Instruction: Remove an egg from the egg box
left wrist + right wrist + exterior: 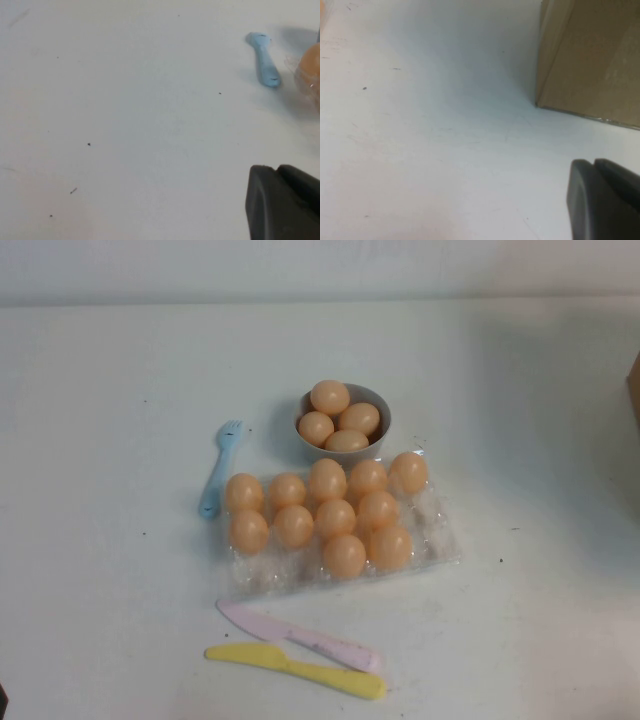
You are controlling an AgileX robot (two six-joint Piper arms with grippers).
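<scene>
I start with the white table [110, 620], which fills the high view with only the tip of the left end effector in it, at the lower left corner. The clear, crinkly plastic egg box [440, 535] sits just right of centre, its long axis running left to right across the frame and rising a little toward the right. Touching its upper edge is a small round grey bowl [379, 403] of four eggs.

The left end effector [282, 202] shows only as a dark block at the lower right of its wrist view, so I cannot tell whether it is apart or together. The same goes for the right end effector [602, 200], beside a brown cardboard box [592, 55].

My left wrist view catches the pale blue plastic fork [263, 65] and, at its right edge, a smooth peach-orange egg [311, 65] in crinkled plastic. So I judge the left arm nearer, with the box's left end toward it.
</scene>
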